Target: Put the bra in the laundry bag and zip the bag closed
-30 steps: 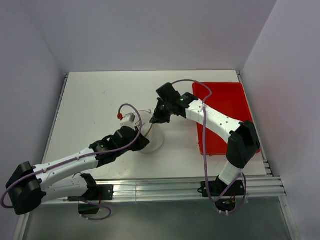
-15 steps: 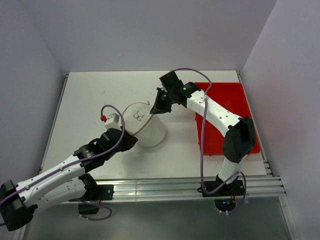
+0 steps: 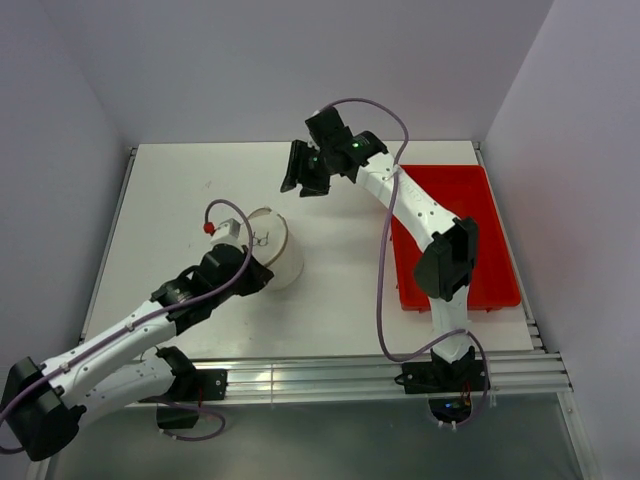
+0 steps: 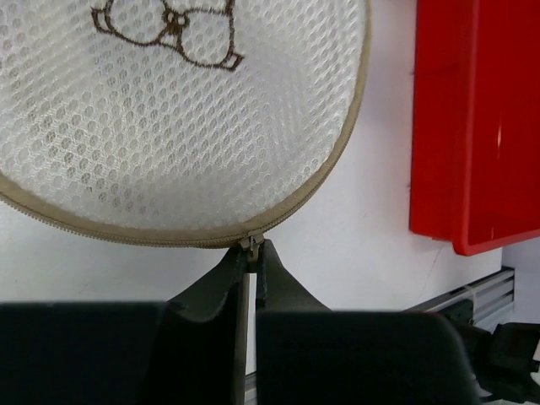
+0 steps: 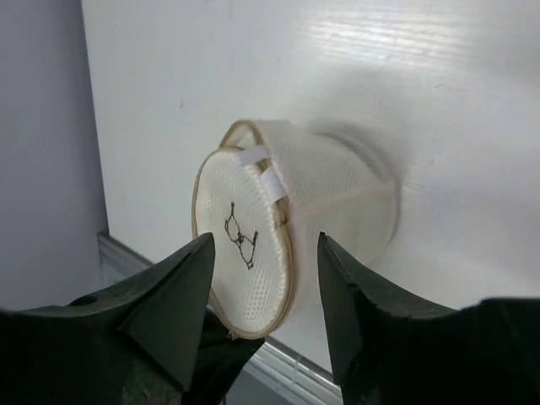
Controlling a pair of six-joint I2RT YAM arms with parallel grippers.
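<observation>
The laundry bag [image 3: 275, 255] is a cream mesh pouch standing on the white table, its round face with a dark bra outline [image 4: 169, 110] turned up. My left gripper [image 4: 251, 249] is shut on the zipper pull at the rim of that face; from above it [image 3: 250, 264] sits at the bag's near-left side. My right gripper [image 3: 292, 172] hangs open beyond the bag, apart from it. In the right wrist view the bag [image 5: 245, 202] shows between the spread jaws [image 5: 266, 242], farther away. The bra is hidden.
A red plastic tray [image 3: 470, 220] lies at the right side of the table, and its corner [image 4: 477, 126] shows to the right of the bag. Grey walls close in the table on three sides. A metal rail [image 3: 340, 375] runs along the near edge.
My right gripper has opened, let go of the bag and drawn back toward the far side. The bag has shifted left with my left gripper, which stays shut on the zipper pull.
</observation>
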